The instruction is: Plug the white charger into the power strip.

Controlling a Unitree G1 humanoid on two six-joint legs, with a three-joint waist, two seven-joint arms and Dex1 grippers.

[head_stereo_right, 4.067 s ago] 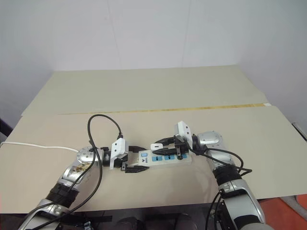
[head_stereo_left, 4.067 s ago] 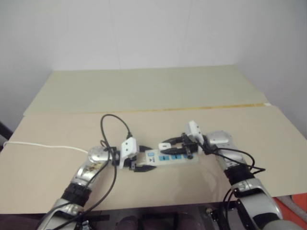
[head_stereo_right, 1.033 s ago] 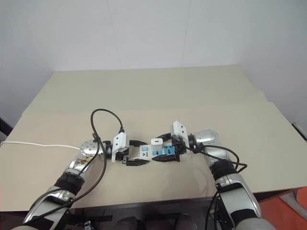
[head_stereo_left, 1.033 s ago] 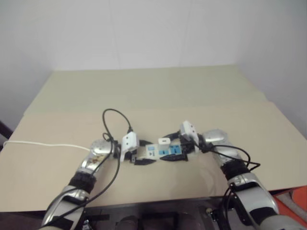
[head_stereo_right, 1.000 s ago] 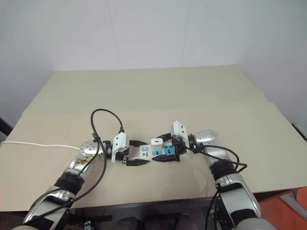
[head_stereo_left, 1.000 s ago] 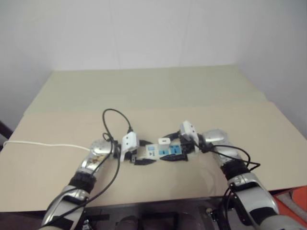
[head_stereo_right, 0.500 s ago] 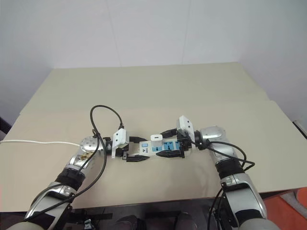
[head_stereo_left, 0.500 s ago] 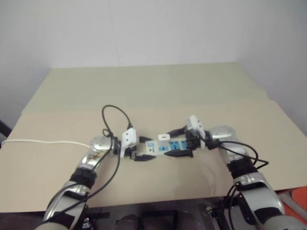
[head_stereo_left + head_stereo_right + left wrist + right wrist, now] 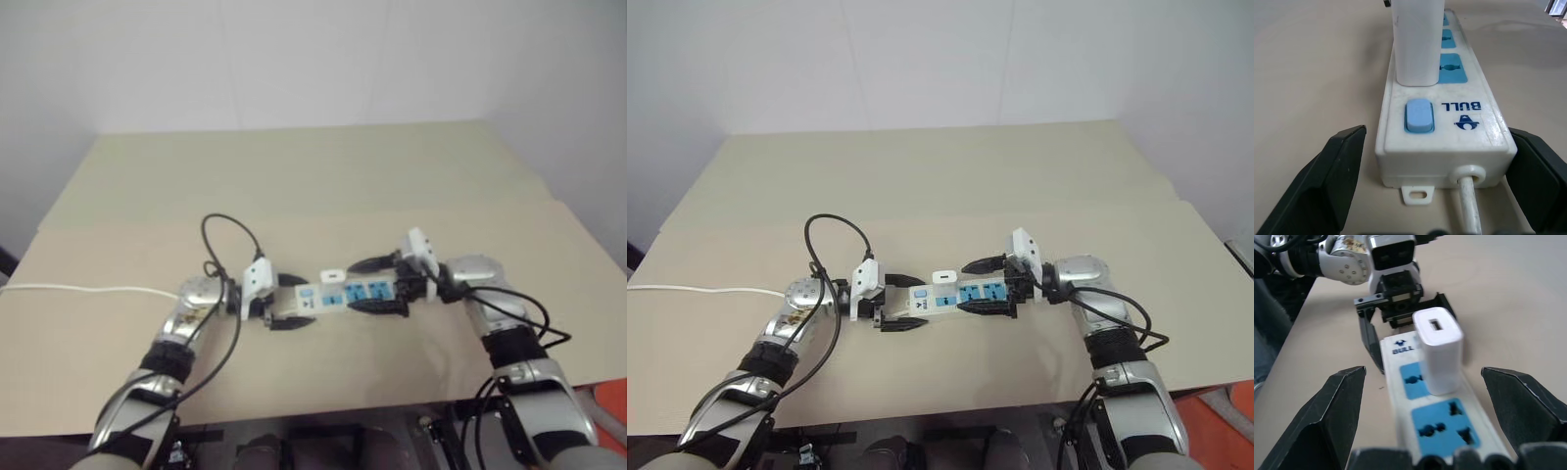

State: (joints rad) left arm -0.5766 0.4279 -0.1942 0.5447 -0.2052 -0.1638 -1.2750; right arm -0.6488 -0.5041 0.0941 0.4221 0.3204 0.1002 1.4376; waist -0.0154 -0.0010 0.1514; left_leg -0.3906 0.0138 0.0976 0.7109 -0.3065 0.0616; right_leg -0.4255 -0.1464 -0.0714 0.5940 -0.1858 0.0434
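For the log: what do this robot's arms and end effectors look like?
Both arms are silver metal with black segments and loose black cables; one loops above the left wrist. Each wrist carries a white angular camera block. The left end effector and right end effector each have two black, wedge-shaped fingers. The left wrist has a round silver joint cap.

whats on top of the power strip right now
The white charger stands upright on the power strip, plugged in at the socket nearest the blue switch. Its prongs and the socket beneath it are covered. Other blue sockets lie bare beside it.
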